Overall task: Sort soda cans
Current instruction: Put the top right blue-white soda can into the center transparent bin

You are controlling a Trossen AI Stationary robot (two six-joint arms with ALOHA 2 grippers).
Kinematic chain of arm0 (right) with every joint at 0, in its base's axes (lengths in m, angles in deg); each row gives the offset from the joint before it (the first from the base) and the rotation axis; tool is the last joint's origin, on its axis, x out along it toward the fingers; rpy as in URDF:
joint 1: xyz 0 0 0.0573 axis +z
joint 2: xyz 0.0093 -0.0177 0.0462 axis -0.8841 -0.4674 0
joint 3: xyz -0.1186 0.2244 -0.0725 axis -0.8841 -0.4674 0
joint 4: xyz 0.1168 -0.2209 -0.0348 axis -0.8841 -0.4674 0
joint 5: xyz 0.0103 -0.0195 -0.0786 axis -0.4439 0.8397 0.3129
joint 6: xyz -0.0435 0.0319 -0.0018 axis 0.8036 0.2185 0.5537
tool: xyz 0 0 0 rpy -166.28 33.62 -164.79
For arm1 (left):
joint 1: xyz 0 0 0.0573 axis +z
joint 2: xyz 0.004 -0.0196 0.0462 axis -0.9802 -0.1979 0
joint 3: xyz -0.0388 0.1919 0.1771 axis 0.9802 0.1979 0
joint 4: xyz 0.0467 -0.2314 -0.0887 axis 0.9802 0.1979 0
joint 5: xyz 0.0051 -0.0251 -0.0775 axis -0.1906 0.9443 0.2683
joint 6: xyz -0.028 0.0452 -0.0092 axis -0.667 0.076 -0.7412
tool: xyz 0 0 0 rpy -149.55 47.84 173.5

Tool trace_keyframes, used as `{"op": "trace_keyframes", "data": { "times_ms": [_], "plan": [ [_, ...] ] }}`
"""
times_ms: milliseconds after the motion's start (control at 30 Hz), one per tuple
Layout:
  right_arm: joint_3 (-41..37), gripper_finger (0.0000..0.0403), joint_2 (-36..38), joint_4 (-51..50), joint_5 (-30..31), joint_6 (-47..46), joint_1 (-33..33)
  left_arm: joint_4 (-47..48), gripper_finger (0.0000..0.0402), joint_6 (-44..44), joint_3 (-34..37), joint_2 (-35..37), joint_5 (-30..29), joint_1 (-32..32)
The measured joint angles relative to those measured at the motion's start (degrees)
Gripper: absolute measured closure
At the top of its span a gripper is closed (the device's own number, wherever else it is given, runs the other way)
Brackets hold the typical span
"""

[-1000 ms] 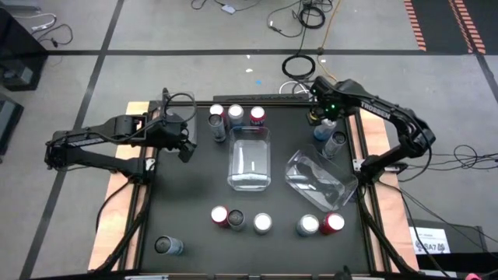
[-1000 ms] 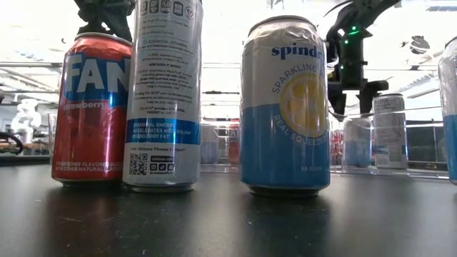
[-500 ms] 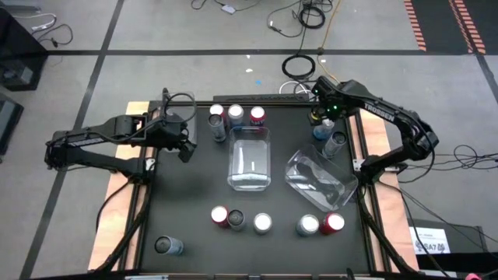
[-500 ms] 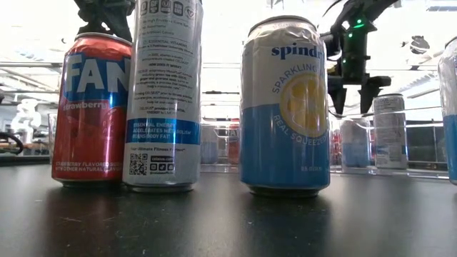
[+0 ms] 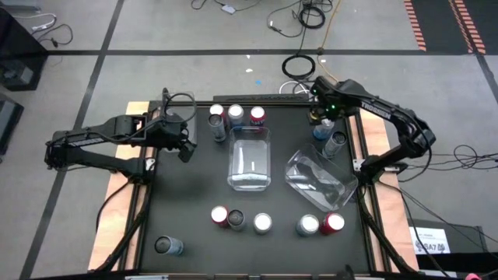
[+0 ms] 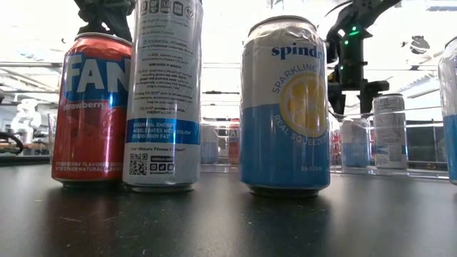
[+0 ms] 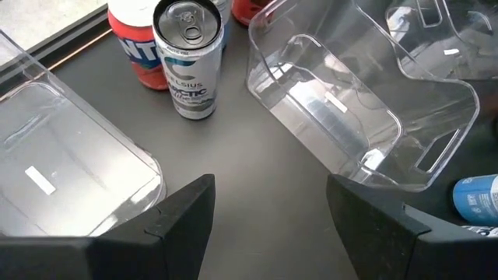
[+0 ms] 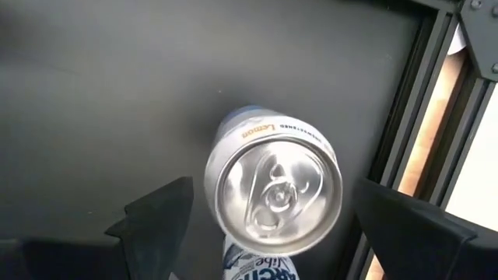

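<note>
Soda can (image 8: 272,190) stands upright directly under my right claw (image 8: 268,225), whose fingers gape wide either side of its top, at the tabletop's (image 5: 194,187) far right edge. Left claw (image 5: 185,148) waits open, well apart.

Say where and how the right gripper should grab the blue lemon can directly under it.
Grip the upright blue lemon can across its round side wall just below the silvery top, coming straight down. The right gripper hangs open above it, a finger on either side.
</note>
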Motion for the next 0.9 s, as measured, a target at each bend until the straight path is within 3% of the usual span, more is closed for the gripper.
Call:
{"op": "trace_keyframes", "data": {
  "times_ms": [633,900],
  "plan": [
    [0.0,0.0059,-6.5,-0.5,-2.5,2.3,-2.2,0.0,0.0143,-0.1,0.0,0.0,0.1,0.0],
    [0.1,0.0116,-7.7,-0.1,-2.5,2.3,-2.3,0.0,0.0143,-0.2,0.0,0.0,0.3,0.0]
  ]
}}
